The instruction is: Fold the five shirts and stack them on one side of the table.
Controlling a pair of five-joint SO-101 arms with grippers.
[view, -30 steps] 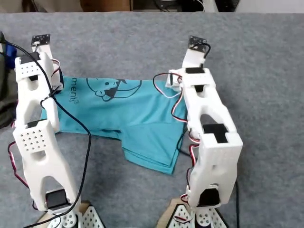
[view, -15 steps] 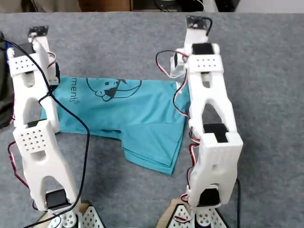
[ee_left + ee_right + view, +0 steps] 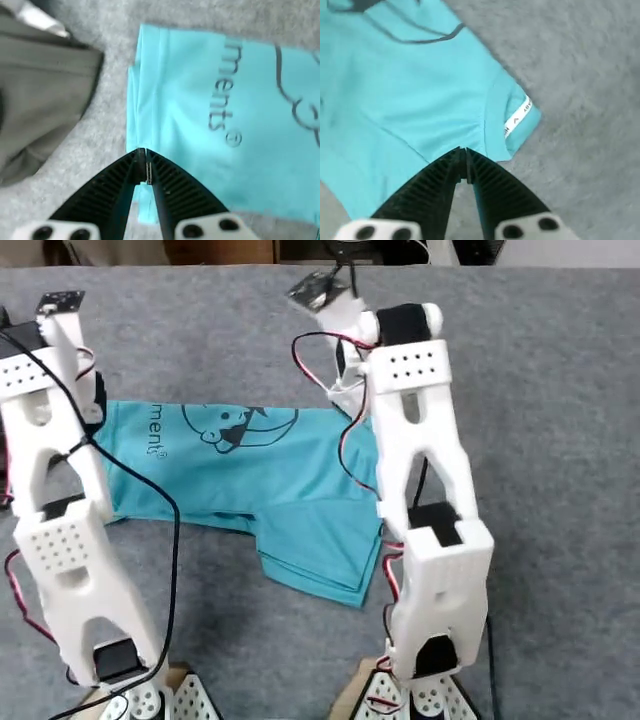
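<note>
We are looking at a teal shirt [image 3: 270, 470] that is lying flat on the grey table [image 3: 540, 390] between the two arms. Its printed side is facing up, and a folded flap is pointing toward the arms' bases. The left arm [image 3: 60, 490] is standing over one side edge of the shirt and the right arm [image 3: 420, 470] over the other. The left gripper [image 3: 145, 157] is clenched, its black ribbed fingers meeting at the tips right at the shirt's layered hem, and we are seeing no cloth caught between them. Beside that hem a grey-green cloth [image 3: 40, 100] is lying on the table. The right gripper [image 3: 464, 155] is clenched too, its tips meeting over the shirt's edge, near a white label [image 3: 517, 117] that is showing at a turned corner
</note>
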